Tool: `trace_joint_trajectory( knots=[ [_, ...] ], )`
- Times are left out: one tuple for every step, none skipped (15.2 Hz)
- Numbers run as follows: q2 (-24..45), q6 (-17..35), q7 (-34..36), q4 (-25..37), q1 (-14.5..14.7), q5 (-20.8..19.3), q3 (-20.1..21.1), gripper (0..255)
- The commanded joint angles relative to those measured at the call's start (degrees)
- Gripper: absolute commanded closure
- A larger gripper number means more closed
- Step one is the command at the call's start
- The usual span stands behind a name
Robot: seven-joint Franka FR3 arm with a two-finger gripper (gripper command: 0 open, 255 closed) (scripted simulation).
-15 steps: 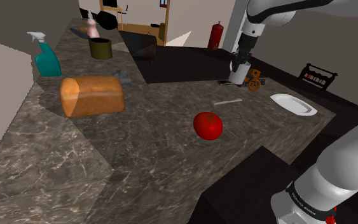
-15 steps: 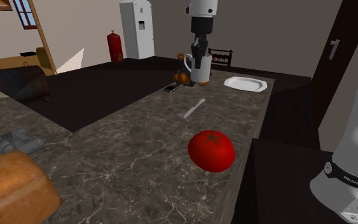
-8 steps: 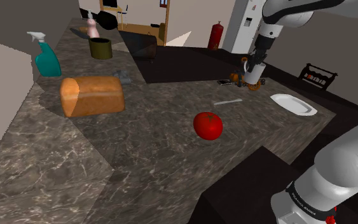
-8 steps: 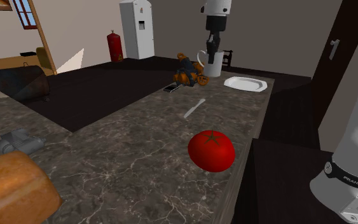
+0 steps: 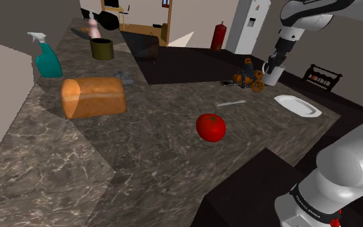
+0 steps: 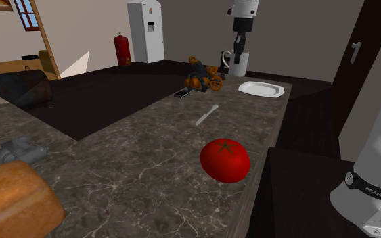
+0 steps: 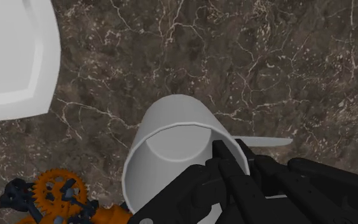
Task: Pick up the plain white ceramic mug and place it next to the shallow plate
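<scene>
The pick-up looks done: the hand grips the rim of the white mug, held above the counter in the shoulder view's upper right, near the white plate, so only setting it down beside the plate is left.

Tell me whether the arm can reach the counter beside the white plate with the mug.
Probably yes. The jaws clasp the mug above bare counter beside the plate; the orange toy lies off to one side.
</scene>
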Motion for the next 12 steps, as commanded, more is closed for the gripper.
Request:
trace_joint_trajectory(
  knots=[
    [1.1, -0.2, -3.1, 1.2, -1.3, 0.3, -1.5, 255],
    [1.8, -0.4, -4.5, 2.1, -2.0, 0.6, -2.3, 255],
    [2.6, -0.6, -6.0, 3.0, -2.7, 0.9, -3.0, 255],
    [3.5, -0.8, -7.5, 4.1, -3.4, 1.2, -3.7, 255],
    [4.4, -1.1, -9.0, 5.1, -4.0, 1.6, -4.4, 255],
    [5.4, -1.4, -10.4, 6.3, -4.8, 2.0, -5.1, 255],
    [6.5, -1.7, -11.9, 7.6, -5.5, 2.5, -5.7, 255],
    [7.6, -2.0, -13.4, 8.9, -6.3, 3.0, -6.3, 255],
    [8.8, -2.4, -14.9, 10.3, -7.1, 3.5, -6.9, 255],
    [10.9, -3.1, -17.3, 12.8, -8.5, 4.5, -7.9, 255],
    [10.9, -2.3, -17.4, 12.1, -8.6, 4.5, -7.8, 255],
    [11.0, -1.6, -17.4, 11.4, -8.6, 4.5, -7.8, 255]
  ],
)
